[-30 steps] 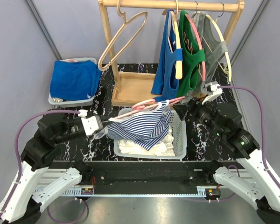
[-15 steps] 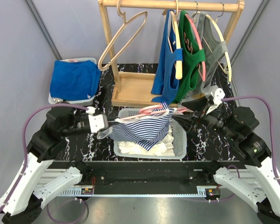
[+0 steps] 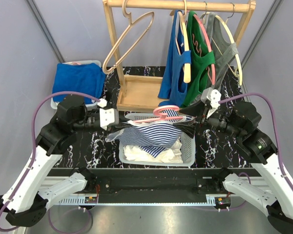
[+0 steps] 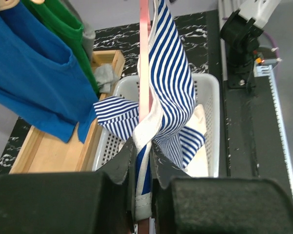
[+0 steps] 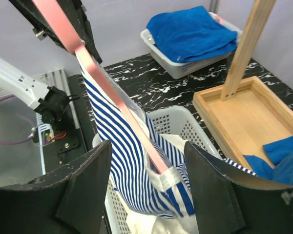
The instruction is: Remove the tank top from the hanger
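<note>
The left hand (image 4: pixel 143 151) is clenched on the white-edged hem of the striped tank top (image 3: pixel 149 134), and the lower end of the pink hanger (image 3: pixel 166 111) runs down between the same fingers (whether they press it too is hard to tell). The top is draped over the hanger, held in the air above the white basket (image 3: pixel 189 146) in the middle of the black marbled tabletop (image 3: pixel 207 148), with its loose folds hanging down toward the pale cloth in the basket. The right hand (image 5: pixel 146 146) is released, its fingers spread wide on either side of the hanger's bar and the striped fabric, gripping neither. Behind, a blue top (image 3: pixel 175 63), a green top (image 3: pixel 201 58) and a grey top (image 3: pixel 224 48) hang from the wooden rack (image 3: pixel 180 5).
</note>
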You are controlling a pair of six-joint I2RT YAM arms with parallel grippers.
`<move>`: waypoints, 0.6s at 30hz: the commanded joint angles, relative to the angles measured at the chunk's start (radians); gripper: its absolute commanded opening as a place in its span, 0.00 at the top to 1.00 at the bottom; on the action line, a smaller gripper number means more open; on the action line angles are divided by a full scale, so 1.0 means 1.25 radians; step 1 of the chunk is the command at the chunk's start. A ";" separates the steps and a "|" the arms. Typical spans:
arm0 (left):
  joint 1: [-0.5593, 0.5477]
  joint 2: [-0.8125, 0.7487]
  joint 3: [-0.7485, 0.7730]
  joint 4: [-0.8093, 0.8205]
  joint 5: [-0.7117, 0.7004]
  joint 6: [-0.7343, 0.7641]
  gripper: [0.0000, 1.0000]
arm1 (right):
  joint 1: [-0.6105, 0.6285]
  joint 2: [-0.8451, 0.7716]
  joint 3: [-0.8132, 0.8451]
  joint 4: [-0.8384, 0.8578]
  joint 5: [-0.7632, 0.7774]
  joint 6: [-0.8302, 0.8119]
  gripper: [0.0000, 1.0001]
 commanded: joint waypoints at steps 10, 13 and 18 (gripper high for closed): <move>-0.001 0.020 0.060 0.066 0.137 -0.083 1.00 | 0.002 0.005 0.010 -0.015 -0.053 0.007 0.71; -0.001 0.020 0.069 0.068 0.137 -0.085 1.00 | 0.001 0.003 0.010 -0.029 -0.056 0.005 0.85; -0.001 0.018 0.076 0.090 0.133 -0.097 1.00 | 0.001 0.005 0.002 -0.040 -0.092 0.007 0.98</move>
